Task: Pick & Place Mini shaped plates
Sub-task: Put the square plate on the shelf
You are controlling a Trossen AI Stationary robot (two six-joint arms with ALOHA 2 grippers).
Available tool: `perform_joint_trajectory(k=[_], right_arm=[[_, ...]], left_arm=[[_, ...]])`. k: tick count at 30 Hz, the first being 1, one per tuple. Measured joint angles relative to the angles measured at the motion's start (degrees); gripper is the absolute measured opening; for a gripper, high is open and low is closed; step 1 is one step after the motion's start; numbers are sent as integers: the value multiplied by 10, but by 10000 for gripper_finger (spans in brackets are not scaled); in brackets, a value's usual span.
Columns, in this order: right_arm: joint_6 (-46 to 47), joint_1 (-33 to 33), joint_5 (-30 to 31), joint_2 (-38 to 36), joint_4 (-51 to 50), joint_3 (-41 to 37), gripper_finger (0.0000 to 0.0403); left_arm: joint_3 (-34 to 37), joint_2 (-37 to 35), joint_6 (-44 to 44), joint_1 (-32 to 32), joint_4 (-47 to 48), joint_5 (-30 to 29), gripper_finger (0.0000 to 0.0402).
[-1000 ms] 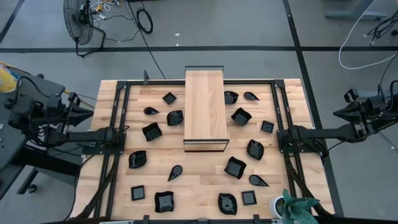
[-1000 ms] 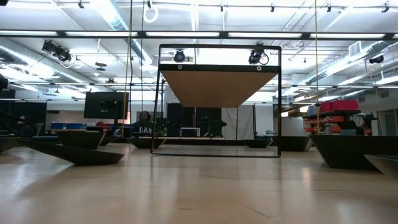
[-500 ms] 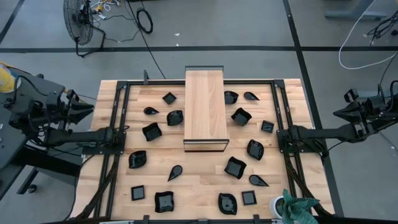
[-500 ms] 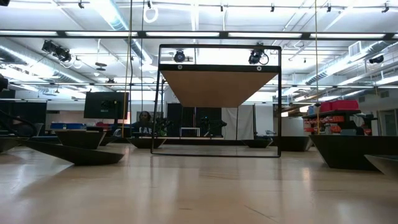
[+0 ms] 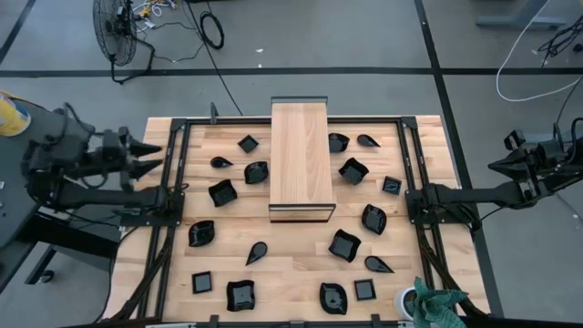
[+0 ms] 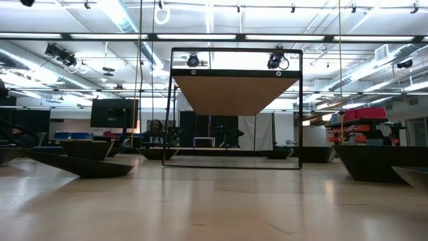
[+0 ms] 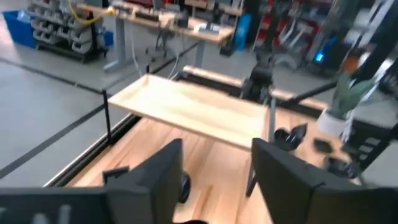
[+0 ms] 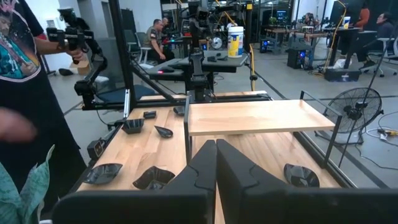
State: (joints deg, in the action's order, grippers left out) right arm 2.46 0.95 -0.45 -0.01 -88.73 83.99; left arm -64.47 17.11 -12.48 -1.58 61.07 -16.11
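Note:
Several small glossy black mini shaped plates lie flat on the wooden table (image 5: 301, 264), among them a square one (image 5: 222, 192), a leaf-shaped one (image 5: 257, 252) and a wavy one (image 5: 344, 245). They ring a long light wooden board (image 5: 301, 162) raised on a black stand. My left gripper (image 5: 153, 155) hangs open above the table's left edge, pointing toward the board (image 7: 193, 112), with nothing between its fingers (image 7: 155, 180). My right gripper (image 5: 495, 167) waits shut beyond the table's right edge, also facing the board (image 8: 261, 117).
Black frame rails (image 5: 173, 200) run along both sides of the table. A potted plant (image 5: 433, 305) stands at the near right corner. A fan (image 5: 117, 32) stands on the floor beyond the far left. A person (image 8: 25, 93) stands beside the table in the right wrist view.
My left gripper has moved toward the table's right edge, from outside the left edge to above it, and has opened. The right arm and the plates have kept still.

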Motion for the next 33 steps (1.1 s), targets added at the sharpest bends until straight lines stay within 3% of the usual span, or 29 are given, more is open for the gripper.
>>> perform_joint_trajectory(k=[7,16,23,33], right_arm=[[0,0,0,0,0,0,10],[0,0,0,0,0,0,10],[0,0,0,0,0,0,10],[0,0,0,0,0,0,10]], left_arm=[[0,87,44,0,-24,-55,282],[0,177,116,-4,-113,-157,275],[0,224,148,-25,-133,-142,269],[0,272,221,-130,-141,-14,268]])
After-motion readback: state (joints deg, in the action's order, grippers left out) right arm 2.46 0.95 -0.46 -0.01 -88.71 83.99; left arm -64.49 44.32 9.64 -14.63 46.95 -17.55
